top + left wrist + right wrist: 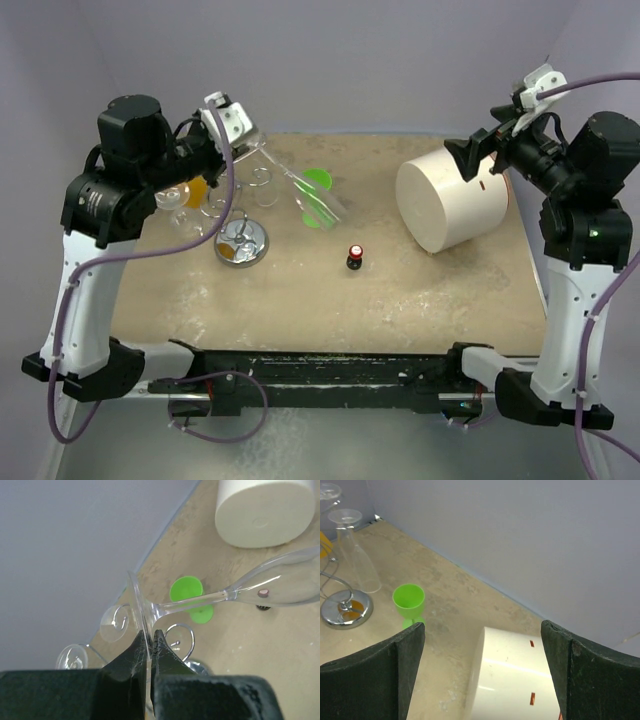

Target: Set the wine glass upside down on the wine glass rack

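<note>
- Top external view: the wine glass (290, 178) is seen held in the air over the far left of the surface (300, 305). It is tilted, with its foot up at the left tool and its bowl slanting down to the right.
- Left wrist view: the left tool (149, 636) is clamped shut on the edge of the glass's round foot. The stem and bowl are seen reaching away to the right.
- The wine glass rack (250, 242) is set on the surface just below the held glass, its shiny disc base near the left arm and its curled wire arms above. The glass is not yet hung on it.
- Another clear glass (170, 196) and an orange thing (196, 190) are seen at the rack's left side, close against the left arm.
- A green cup (409, 598) is placed just beyond the rack, right behind the held bowl.
- A small red-topped black object (354, 257) is set alone mid-surface.
- A big white cylinder (450, 200) is found at the right. The right tool (482, 625) is spread wide above it, with nothing held.
</note>
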`<state>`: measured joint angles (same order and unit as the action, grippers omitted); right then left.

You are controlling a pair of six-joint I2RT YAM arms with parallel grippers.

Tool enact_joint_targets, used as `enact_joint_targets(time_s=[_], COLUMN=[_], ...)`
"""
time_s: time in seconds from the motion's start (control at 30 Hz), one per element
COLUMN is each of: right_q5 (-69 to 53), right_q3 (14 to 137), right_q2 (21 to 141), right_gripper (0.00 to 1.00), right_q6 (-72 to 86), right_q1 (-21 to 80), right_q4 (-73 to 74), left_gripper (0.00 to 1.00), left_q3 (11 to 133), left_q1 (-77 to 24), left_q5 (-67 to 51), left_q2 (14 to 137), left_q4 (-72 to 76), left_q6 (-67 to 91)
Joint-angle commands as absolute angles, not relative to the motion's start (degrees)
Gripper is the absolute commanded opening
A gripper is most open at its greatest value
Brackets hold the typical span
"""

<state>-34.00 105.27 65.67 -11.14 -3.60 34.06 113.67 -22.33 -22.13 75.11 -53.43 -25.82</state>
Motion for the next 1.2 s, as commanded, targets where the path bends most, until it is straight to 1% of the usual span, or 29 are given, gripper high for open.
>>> enact_joint_targets(time_s=[0.0, 0.13, 0.27, 0.4, 0.5, 0.63, 0.83, 1.17], right_q5=[-32.35, -30.92, -31.00, -32.22, -33.24, -34.39, -35.63, -41.90], right_q3=[101.79, 98.19, 95.06, 93.28, 93.15, 93.89, 95.11, 97.94], right_q2=[64.86, 64.08, 62.39, 60.82, 60.56, 60.74, 61.32, 65.58], right_gripper=[1.00, 1.00, 1.00, 1.00, 1.00, 1.00, 1.00, 1.00], right_q6=[-13.66, -15.63, -16.07, -15.89, -15.71, -15.88, -15.88, -14.19], right_q1=[-5.99, -7.95, -9.45, -10.96, -11.57, -11.76, -11.76, -11.84], right_q4=[32.64, 33.25, 33.51, 33.80, 34.97, 37.05, 37.36, 36.97], left_gripper=[0.00, 0.00, 0.00, 0.00, 0.00, 0.00, 0.00, 0.00], left_q3=[113.08, 110.28, 103.80, 97.97, 95.91, 94.51, 94.21, 94.90], left_q1=[-22.94, -23.00, -23.00, -23.01, -22.95, -23.07, -24.01, -25.17], left_q5=[-17.37, -15.24, -13.10, -10.01, -8.81, -8.60, -3.33, 2.18], left_q2=[70.80, 67.61, 64.41, 61.71, 60.84, 61.36, 63.47, 65.51], left_q4=[-57.57, -59.59, -59.79, -57.89, -56.29, -55.00, -54.73, -56.15], left_q6=[-37.96, -43.36, -49.06, -53.83, -54.92, -55.60, -58.26, -59.92])
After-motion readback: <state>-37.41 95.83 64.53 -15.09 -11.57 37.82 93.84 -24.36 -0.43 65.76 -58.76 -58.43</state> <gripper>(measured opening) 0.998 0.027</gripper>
